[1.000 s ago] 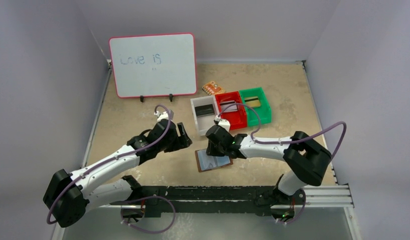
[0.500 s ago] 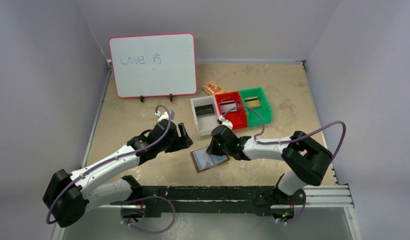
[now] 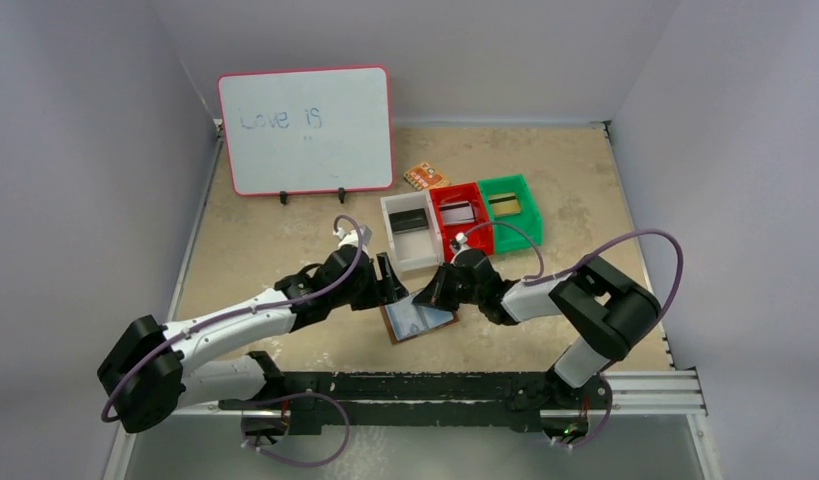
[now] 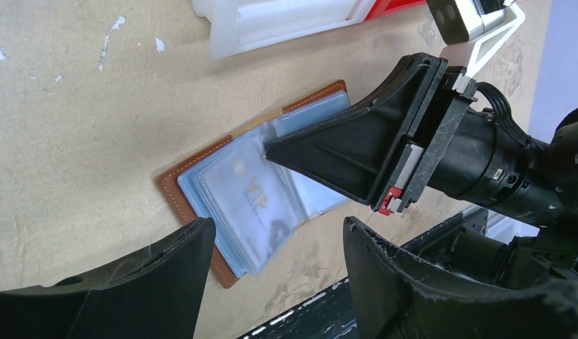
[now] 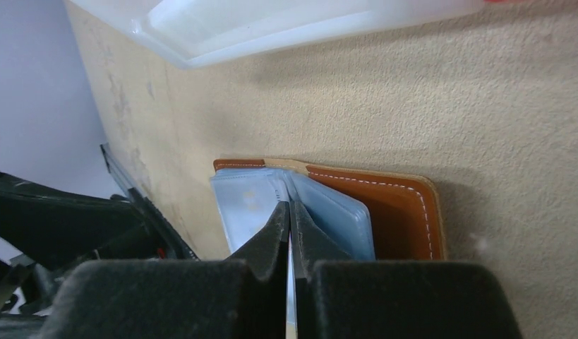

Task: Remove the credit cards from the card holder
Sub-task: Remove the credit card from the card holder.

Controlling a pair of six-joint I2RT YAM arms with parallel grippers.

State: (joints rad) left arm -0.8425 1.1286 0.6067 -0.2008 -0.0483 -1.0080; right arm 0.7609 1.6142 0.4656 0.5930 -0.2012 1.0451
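Table point(image 3: 545, 180): right pincer point(image 3: 422, 297) low, pinching card holder point(image 3: 420, 322); left pincer point(image 3: 388, 278) spread.

The whiteboard point(image 3: 305, 130) has "Love is" written on it in blue. A credit card point(image 4: 254, 198) in a clear pocket of the open card holder point(image 4: 174, 200) says "VIP" in pale letters.
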